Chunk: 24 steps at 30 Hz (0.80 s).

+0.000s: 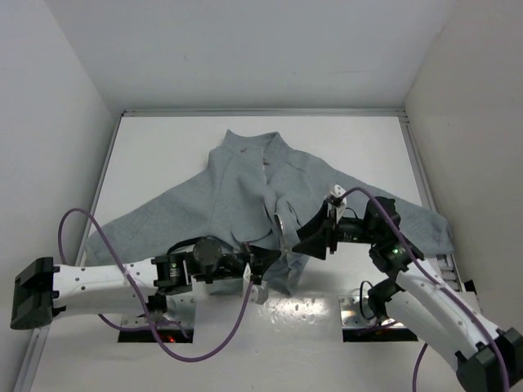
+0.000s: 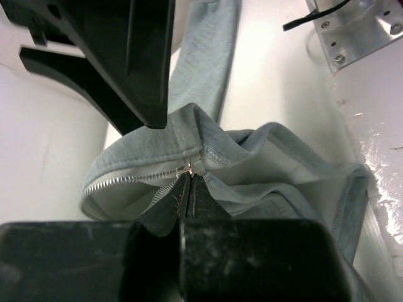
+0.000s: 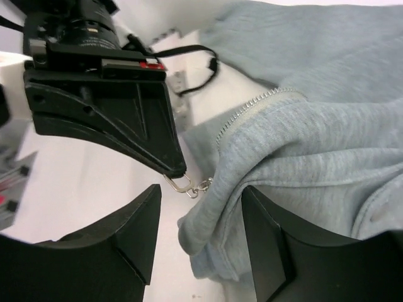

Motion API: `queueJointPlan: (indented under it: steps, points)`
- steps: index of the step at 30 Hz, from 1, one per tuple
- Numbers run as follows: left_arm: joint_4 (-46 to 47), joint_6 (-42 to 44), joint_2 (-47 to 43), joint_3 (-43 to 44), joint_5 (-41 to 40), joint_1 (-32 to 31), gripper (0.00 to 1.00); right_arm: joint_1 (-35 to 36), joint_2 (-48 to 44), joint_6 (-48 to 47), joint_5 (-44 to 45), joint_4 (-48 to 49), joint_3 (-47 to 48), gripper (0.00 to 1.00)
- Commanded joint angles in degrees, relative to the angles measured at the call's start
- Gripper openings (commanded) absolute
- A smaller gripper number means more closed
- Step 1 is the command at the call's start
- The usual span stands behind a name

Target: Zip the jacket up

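Note:
The light grey jacket (image 1: 237, 188) lies spread on the white table, collar at the far side and sleeves out to both sides. At its near hem my left gripper (image 1: 268, 271) is shut on the metal zipper pull (image 3: 182, 184). In the left wrist view the closed fingertips (image 2: 191, 179) meet where the two pale zipper rows (image 2: 126, 179) join. My right gripper (image 3: 201, 233) is open just beside it. A bunched fold of the jacket's hem (image 3: 220, 214) lies between its fingers (image 3: 132, 233), and neither finger presses the cloth.
White enclosure walls (image 1: 65, 122) close in the table on the left, right and far sides. The arms' metal base plates (image 1: 359, 312) sit at the near edge, with purple cables (image 1: 78, 220) looping by the left arm.

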Motion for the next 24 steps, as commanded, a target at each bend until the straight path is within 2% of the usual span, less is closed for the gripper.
queueJointPlan:
  steps: [1,3,7,14,17,18,21,24]
  points:
    - [2.5,-5.1,2.7,3.3,6.4,2.4,0.00,-0.3,-5.2,-8.2,9.5,-14.2,0.1,0.54]
    - [2.5,-7.7,5.9,5.7,7.6,4.2,0.00,-0.4,-8.9,-9.8,16.0,-20.6,0.6,0.52]
    - [4.7,-11.0,10.5,8.2,11.4,7.9,0.00,-0.2,-14.0,-14.7,23.2,-29.8,3.1,0.47]
    - [6.5,-12.5,15.7,11.8,15.8,11.6,0.00,-0.4,-21.0,-18.1,31.2,-40.5,6.0,0.51]
    - [6.0,-13.9,18.5,13.3,17.3,12.7,0.00,-0.7,-22.5,-16.8,29.6,-42.4,8.2,0.51]
    - [6.0,-14.5,19.0,14.0,18.0,12.7,0.00,-1.1,-22.6,-15.3,28.7,-42.7,9.2,0.49]
    - [6.6,-15.0,21.0,14.7,18.0,13.3,0.00,-3.5,-22.4,-8.8,17.6,-40.1,9.3,0.38]
    - [6.6,-16.2,23.5,16.7,18.0,13.3,0.00,-4.2,-21.8,-4.3,12.1,-33.6,7.7,0.28]
